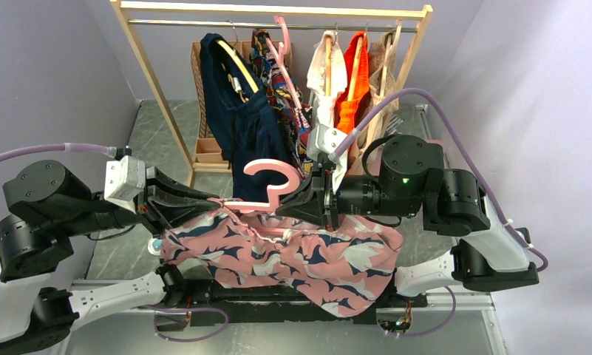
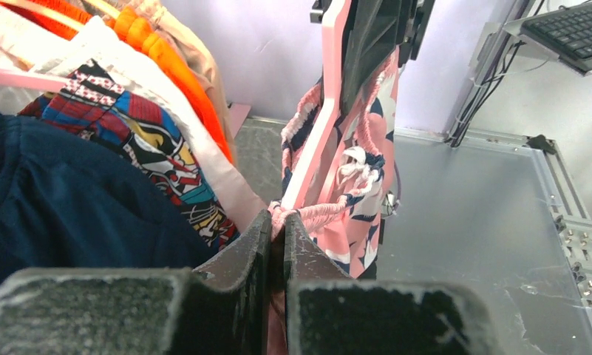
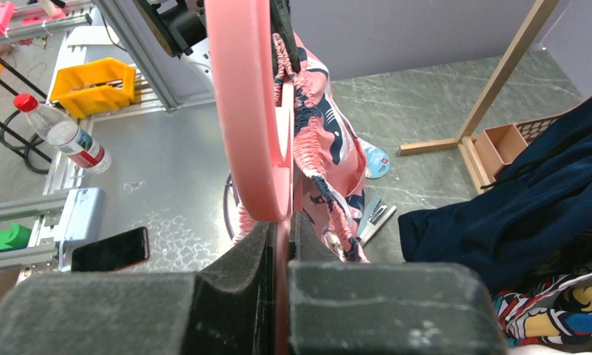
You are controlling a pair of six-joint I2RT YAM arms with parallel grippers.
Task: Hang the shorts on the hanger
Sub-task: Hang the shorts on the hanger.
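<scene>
The shorts (image 1: 293,255), pink with a navy and white print, hang in the air between my two grippers. The pale-pink hanger (image 1: 267,181) stands above them with its hook up and one arm inside the gathered waistband. My left gripper (image 1: 220,201) is shut on the waistband's left end; the left wrist view shows the pink elastic pinched at its tips (image 2: 278,218), with the hanger (image 2: 326,111) and the shorts (image 2: 359,185) beyond. My right gripper (image 1: 284,208) is shut on the hanger; the right wrist view shows its jaws (image 3: 281,225) clamping the hanger (image 3: 241,111), the shorts (image 3: 315,148) behind it.
A wooden clothes rack (image 1: 152,81) at the back holds a navy garment (image 1: 241,118), a multicolour garment (image 1: 281,81), white and orange clothes and another pink hanger (image 1: 281,33). A bottle (image 3: 63,133), a phone (image 3: 108,250), a yellow bin (image 3: 93,85) and a grey tool (image 3: 374,214) lie below.
</scene>
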